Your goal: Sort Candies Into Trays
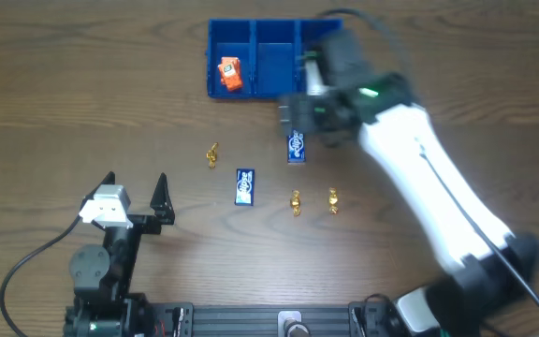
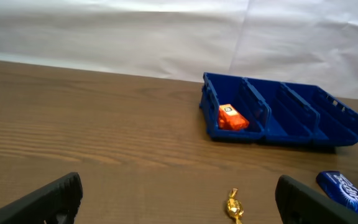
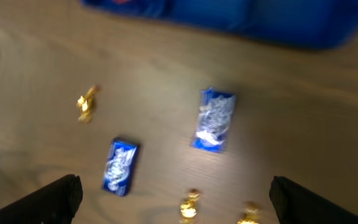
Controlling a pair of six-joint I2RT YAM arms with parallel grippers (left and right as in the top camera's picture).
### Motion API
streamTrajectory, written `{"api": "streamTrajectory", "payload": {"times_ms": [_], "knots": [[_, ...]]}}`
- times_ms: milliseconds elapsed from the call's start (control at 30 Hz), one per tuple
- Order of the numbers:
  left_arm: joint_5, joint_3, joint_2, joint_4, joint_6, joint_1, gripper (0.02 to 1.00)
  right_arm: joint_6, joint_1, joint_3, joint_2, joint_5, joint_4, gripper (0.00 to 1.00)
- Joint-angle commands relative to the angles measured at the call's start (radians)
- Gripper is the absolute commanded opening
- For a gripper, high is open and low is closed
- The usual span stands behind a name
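A blue three-compartment tray (image 1: 211,56) stands at the back, with an orange candy (image 1: 230,75) in its left compartment. On the table lie two blue-wrapped candies (image 1: 296,147) (image 1: 245,186) and three gold ones (image 1: 212,155) (image 1: 296,202) (image 1: 333,200). My right gripper (image 1: 295,110) hangs open above the table just in front of the tray. Its wrist view looks down on the nearer blue candy (image 3: 214,119). My left gripper (image 1: 136,187) is open and empty near the front left. Its view shows a gold candy (image 2: 234,205) and the tray (image 2: 291,134) ahead.
The right arm's white body crosses the table's right side, from the front right to the tray's right compartment. Bare wooden tabletop lies to the left of the candies and the tray.
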Motion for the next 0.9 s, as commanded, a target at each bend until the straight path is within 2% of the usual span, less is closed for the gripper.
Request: {"api": "streamTrajectory", "payload": {"times_ms": [33,133,267,500,633,767,833,900], "knots": [[0.021,-0.023,-0.006,-0.028,0.006,0.005,0.998,0.204,0.156,0.071,0.155,0.001,-0.036,0.998],[0.021,-0.023,-0.006,-0.028,0.006,0.005,0.996,0.32,0.252,0.07,0.233,0.052,-0.037,0.998],[0.021,-0.023,-0.006,-0.028,0.006,0.005,0.998,0.393,0.327,0.071,0.336,0.075,-0.032,0.998],[0.021,-0.023,-0.006,-0.028,0.006,0.005,0.998,0.537,0.352,0.07,0.457,0.121,-0.027,0.998],[0.021,-0.023,-0.006,-0.028,0.006,0.005,0.998,0.567,0.352,0.07,0.471,0.139,0.004,0.991],[0.021,-0.023,-0.006,-0.028,0.006,0.005,0.998,0.567,0.352,0.07,0.504,0.139,0.02,0.908],[0.021,-0.023,-0.006,-0.028,0.006,0.005,0.998,0.567,0.35,0.07,0.515,0.139,0.023,0.816],[0.021,-0.023,-0.006,-0.028,0.006,0.005,0.998,0.566,0.347,0.07,0.517,0.139,0.025,0.682]]}}
